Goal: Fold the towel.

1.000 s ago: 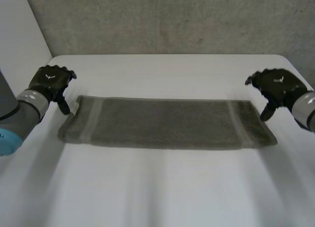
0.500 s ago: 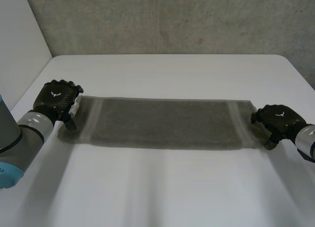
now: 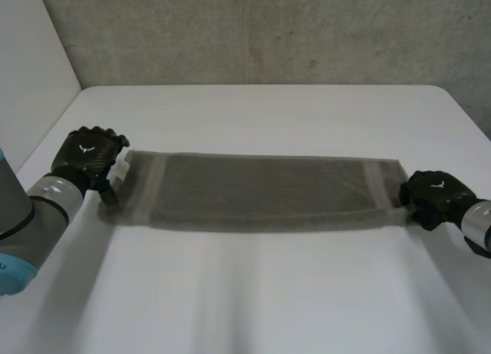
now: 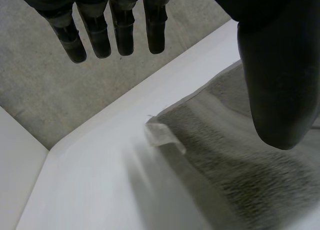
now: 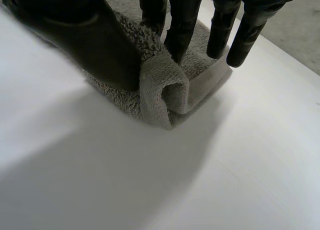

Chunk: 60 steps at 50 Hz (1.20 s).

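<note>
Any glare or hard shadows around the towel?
Head view: no glare on the table; soft shadow along the near edge of the towel. Right wrist view: diffuse shadow on the table beside the corner the right hand pinches. Left wrist view: no hot spots.

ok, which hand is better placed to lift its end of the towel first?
Right. The right hand pinches the towel at its end between thumb and fingers, cloth bunched. The left hand hangs open over its corner, gripping nothing.

towel (image 3: 253,193) x1 | L hand (image 3: 90,154) + R hand (image 3: 431,193) = 2 | table (image 3: 253,292) x1
</note>
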Available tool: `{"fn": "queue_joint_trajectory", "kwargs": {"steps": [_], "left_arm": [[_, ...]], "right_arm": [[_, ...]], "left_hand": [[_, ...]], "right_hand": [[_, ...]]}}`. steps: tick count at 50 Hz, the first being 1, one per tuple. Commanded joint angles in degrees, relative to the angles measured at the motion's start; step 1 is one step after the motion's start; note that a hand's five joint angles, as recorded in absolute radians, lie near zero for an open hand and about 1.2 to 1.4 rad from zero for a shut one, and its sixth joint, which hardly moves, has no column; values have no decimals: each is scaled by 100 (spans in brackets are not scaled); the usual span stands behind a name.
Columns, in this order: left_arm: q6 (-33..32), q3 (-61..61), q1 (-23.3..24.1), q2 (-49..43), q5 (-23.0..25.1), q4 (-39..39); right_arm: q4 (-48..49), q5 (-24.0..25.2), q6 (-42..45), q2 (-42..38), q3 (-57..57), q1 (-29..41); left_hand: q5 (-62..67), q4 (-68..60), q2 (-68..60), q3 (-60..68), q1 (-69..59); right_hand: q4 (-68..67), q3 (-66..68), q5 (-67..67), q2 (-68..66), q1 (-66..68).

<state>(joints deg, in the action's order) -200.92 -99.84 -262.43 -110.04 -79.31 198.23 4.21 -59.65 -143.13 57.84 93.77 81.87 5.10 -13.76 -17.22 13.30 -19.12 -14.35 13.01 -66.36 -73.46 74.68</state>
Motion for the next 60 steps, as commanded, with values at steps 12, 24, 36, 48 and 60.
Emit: {"fn": "queue_joint_trajectory", "kwargs": {"steps": [12, 24, 36, 48, 60], "left_arm": [[9, 0, -1, 9, -23, 6], [9, -18, 25, 9, -32, 6], [9, -53, 69, 9, -32, 6], [62, 79, 219, 9, -32, 6], [615, 685, 912, 27, -41, -21]], "right_arm": [[-279, -20, 330, 596, -1245, -1323], [-570, -38, 268, 1018, -2047, 822], [-114, -828, 321, -499, -2863, 4449], [80, -1364, 418, -1154, -3032, 5085], [133, -1409, -292, 524, -1250, 3812]], "left_hand": [[-35, 376, 247, -330, 436], [-52, 376, 263, -330, 453], [-68, 376, 280, -330, 470], [-136, 376, 347, -330, 537], [-85, 376, 297, -330, 487]], "right_hand": [[435, -301, -364, -654, 532], [435, -301, -364, -654, 532], [435, -301, -364, -654, 532], [435, -301, 6636, 6346, -6468], [435, -301, 6636, 6346, -6468]]}}
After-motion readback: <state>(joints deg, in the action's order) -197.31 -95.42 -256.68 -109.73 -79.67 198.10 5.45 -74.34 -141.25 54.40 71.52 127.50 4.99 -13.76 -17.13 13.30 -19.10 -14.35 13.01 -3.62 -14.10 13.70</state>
